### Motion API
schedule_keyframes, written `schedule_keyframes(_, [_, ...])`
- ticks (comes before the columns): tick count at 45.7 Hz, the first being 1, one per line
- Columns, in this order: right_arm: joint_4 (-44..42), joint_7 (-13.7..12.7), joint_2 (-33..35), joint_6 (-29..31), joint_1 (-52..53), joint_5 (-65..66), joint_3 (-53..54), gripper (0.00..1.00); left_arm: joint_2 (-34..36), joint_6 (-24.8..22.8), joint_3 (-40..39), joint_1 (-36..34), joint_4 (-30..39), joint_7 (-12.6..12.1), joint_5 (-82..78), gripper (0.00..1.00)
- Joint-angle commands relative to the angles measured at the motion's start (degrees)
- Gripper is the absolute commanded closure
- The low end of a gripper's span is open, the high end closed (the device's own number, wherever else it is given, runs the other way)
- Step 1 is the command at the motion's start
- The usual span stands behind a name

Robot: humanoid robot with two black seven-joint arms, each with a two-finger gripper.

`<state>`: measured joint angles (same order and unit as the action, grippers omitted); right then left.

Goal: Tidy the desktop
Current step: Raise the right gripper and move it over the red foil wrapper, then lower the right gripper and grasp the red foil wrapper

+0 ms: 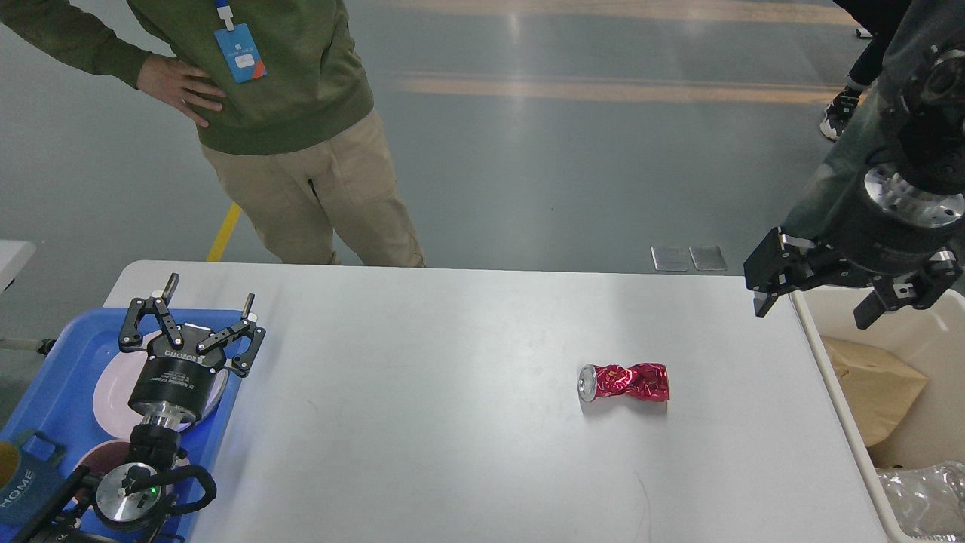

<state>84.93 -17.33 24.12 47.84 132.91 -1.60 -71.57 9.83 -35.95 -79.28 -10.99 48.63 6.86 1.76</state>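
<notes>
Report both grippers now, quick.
Left gripper: open, empty, above the blue tray.
Right gripper: open, empty, above the beige bin edge.

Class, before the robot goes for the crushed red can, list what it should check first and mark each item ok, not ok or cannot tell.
1. Crushed can lies free on the desktop, nothing touching it: ok.
2. Right gripper open, fingers apart and empty: ok.
3. Bin has room: ok.
4. Left gripper open above the blue tray, away from the can: ok.
5. Person stands clear of the table edge: cannot tell.
</notes>
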Motion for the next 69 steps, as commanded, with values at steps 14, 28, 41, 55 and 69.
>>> schedule_keyframes(14, [10.6,0.5,-3.8,-4.3,8.8,-1.8,3.6,0.0,0.0,0.0,-0.1,0.0,0.0,0.1,0.0,0.03])
schedule_keyframes(28, [9.5,0.7,-3.3,-5.8,6.2,-3.3,4.2,0.0,0.0,-0.1,0.0,0.0,0.0,0.0,0.0,0.03])
schedule_keyframes(41, [1.5,-0.9,-4.4,-22.9,-9.5,-27.7,4.2,0.0,0.0,-0.1,0.0,0.0,0.1,0.0,0.0,0.03])
schedule_keyframes(55, [-15.1,-11.1,-3.6,-36.9,-35.1,-46.6,21.0,0.0,0.0,-0.1,0.0,0.0,0.0,0.0,0.0,0.03])
schedule_keyframes(69, [-35.5,-10.8,-7.7,-42.2,-57.4,-46.3,33.1,0.0,0.0,-0.1,0.0,0.0,0.0,0.0,0.0,0.03])
